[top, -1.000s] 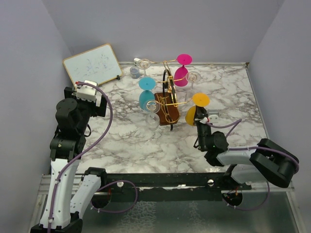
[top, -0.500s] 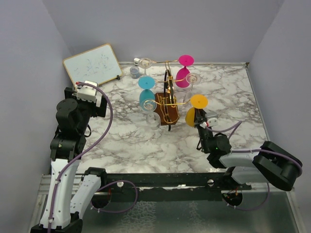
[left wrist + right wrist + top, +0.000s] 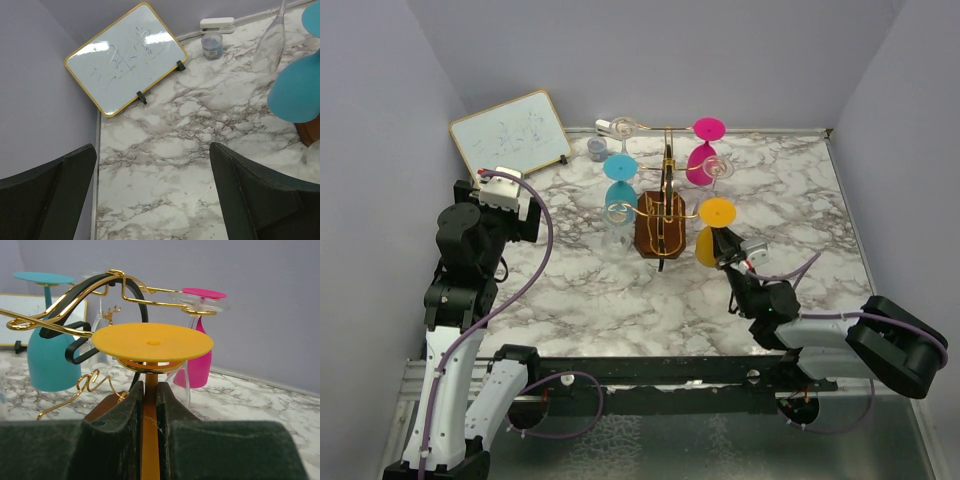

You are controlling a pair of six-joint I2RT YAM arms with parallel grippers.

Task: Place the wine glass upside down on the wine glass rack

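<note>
The wine glass rack [image 3: 660, 215] is a gold wire stand on a brown wooden base at mid-table; its arms also show in the right wrist view [image 3: 60, 315]. My right gripper [image 3: 730, 250] is shut on the stem [image 3: 150, 415] of a yellow wine glass [image 3: 712, 232] held upside down. The glass's flat foot [image 3: 152, 342] sits just above a gold ring of a rack arm, with the stem passing through the ring. My left gripper [image 3: 152, 190] is open and empty over bare marble at the left [image 3: 520, 210].
A teal glass [image 3: 620, 185], a pink glass [image 3: 702, 150] and clear glasses [image 3: 718, 168] hang upside down on the rack. A whiteboard [image 3: 510, 132] leans at the back left, with a small blue cup [image 3: 596, 149] and a white object [image 3: 216, 24] by the back wall.
The right gripper has carried the yellow glass slightly left and nearer. The rack has turned a little on the table with its hanging glasses. The left arm has not moved.
</note>
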